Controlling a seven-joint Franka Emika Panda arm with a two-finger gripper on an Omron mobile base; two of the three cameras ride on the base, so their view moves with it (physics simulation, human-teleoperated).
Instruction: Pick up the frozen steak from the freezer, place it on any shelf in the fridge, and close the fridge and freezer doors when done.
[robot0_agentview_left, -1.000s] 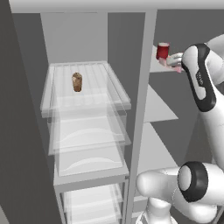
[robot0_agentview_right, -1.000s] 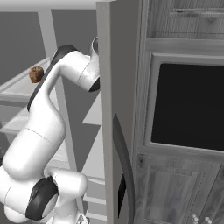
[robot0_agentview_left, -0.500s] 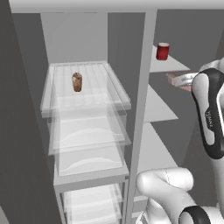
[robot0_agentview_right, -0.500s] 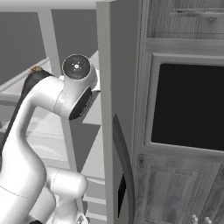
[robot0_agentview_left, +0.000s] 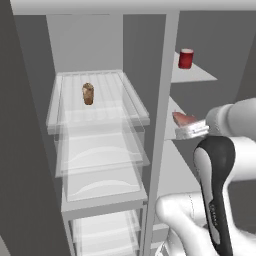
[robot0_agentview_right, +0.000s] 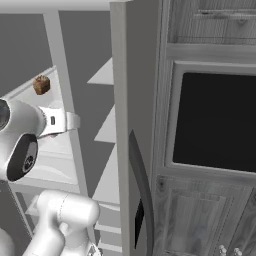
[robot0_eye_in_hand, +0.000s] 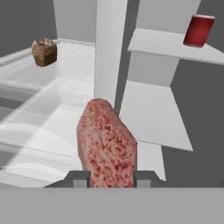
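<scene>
The end effector (robot0_eye_in_hand: 107, 178) grips the frozen steak (robot0_eye_in_hand: 108, 145) in front of the freezer (robot0_agentview_left: 192, 75), and swinging left toward the fridge's clear shelf (robot0_agentview_left: 97, 117) risks clipping the divider post (robot0_agentview_left: 162, 100).

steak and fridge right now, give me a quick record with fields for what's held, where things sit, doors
held: steak, between the two tips of the pincer
steak position: in the air in front of the freezer shelves, not yet on a fridge shelf
top glass shelf: brown lump standing on it
upper freezer shelf: red can
freezer door: open, seen edge-on in the right base view
fridge interior: in plain sight, so its door is open too
</scene>
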